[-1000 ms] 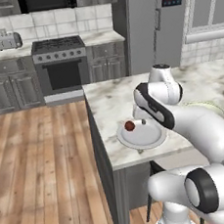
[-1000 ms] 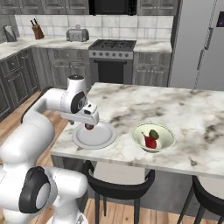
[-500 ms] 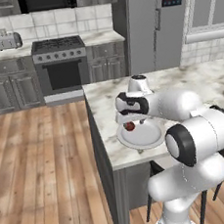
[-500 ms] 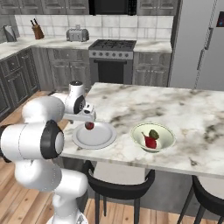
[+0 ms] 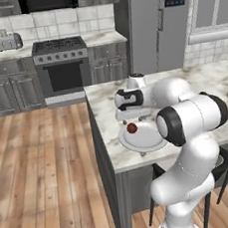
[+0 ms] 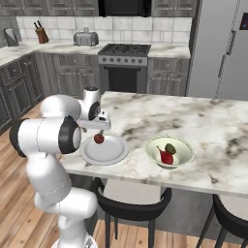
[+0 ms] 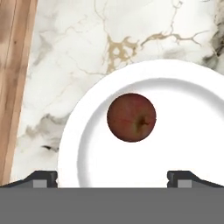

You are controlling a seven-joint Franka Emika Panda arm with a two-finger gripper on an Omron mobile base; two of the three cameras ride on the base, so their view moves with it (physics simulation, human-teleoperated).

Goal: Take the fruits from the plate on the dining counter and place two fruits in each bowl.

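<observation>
A dark reddish-brown round fruit (image 7: 131, 117) lies on the pale plate (image 7: 188, 131), left of its middle. My gripper (image 7: 112, 177) hangs open straight above them, with one fingertip (image 7: 43, 178) on each side of the fruit and both clear of it. The right base view has the gripper (image 6: 100, 128) just above the fruit (image 6: 99, 138) and plate (image 6: 109, 151) on the marble dining counter (image 6: 145, 111). To the right, one cream bowl (image 6: 154, 143) holds the bright red fruit (image 6: 166, 156) and the olive green fruit (image 6: 170, 147). The other bowl and the orange-yellow fruit are out of view.
The plate (image 5: 147, 137) sits close to the counter's left edge (image 5: 99, 132), with wooden floor (image 5: 42, 169) below. Dark stools (image 6: 128, 206) stand under the near side. A stove (image 6: 123, 63) and grey fridge (image 5: 156, 26) stand far behind.
The hand has risen slightly over the dark fruit. My elbow has swung forward across the counter. The fruits and plate have stayed put.
</observation>
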